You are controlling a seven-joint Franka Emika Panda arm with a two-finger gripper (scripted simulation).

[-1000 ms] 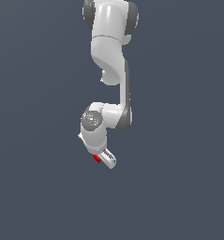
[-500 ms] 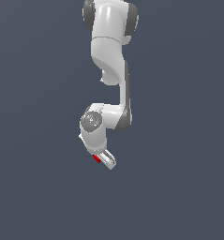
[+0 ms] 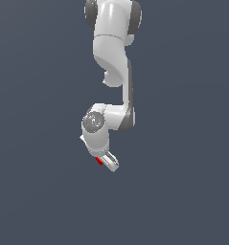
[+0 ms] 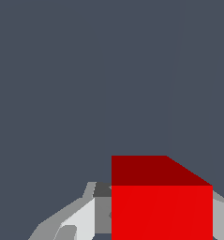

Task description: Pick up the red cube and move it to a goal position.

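Observation:
The red cube (image 4: pixel 161 206) fills the lower part of the wrist view, held between the two grey-white fingers (image 4: pixel 80 220). In the exterior view only a small red sliver of the cube (image 3: pixel 99 161) shows beside the white gripper (image 3: pixel 106 162) at the end of the folded arm. The gripper is shut on the cube and holds it off any surface. No goal marker shows in either view.
The white Panda arm (image 3: pixel 113 57) hangs down from the top of the exterior view, with its grey-capped wrist joint (image 3: pixel 93 122) just above the gripper. All around is plain dark grey-blue background.
The arm and the cube look almost still; the gripper has shifted very slightly, still shut on the cube.

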